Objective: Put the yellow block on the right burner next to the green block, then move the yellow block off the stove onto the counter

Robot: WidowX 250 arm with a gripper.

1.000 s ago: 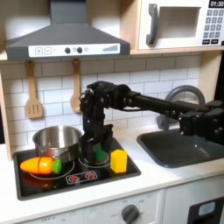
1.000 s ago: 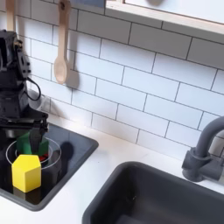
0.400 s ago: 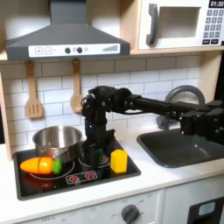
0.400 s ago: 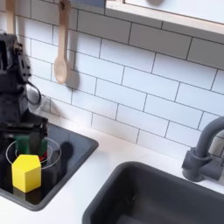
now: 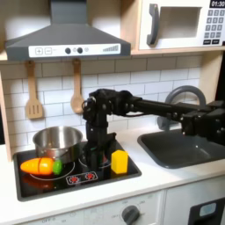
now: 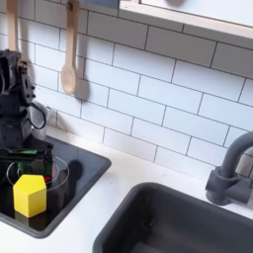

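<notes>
The yellow block (image 5: 119, 162) (image 6: 29, 195) stands on the near side of the stove's (image 5: 130, 169) (image 6: 91, 163) right burner, free of the gripper. Just behind it, to the first exterior view's left, my gripper (image 5: 95, 151) (image 6: 30, 164) points straight down over the same burner with its fingers spread open. The green block (image 6: 27, 152) is mostly hidden between the fingers; a thin green edge shows in the second exterior view. White counter (image 5: 171, 178) (image 6: 124, 183) surrounds the stove.
A silver pot (image 5: 56, 141) sits on the left burner, and a toy carrot (image 5: 39, 165) lies in front of it. The dark sink (image 5: 185, 148) (image 6: 188, 222) and grey faucet (image 5: 180, 95) (image 6: 232, 173) are to the right in both exterior views. Wooden utensils (image 6: 67, 61) hang on the tiled wall.
The arm has shifted slightly toward the first exterior view's left and settled lower over the burner. The yellow block has stayed where it was.
</notes>
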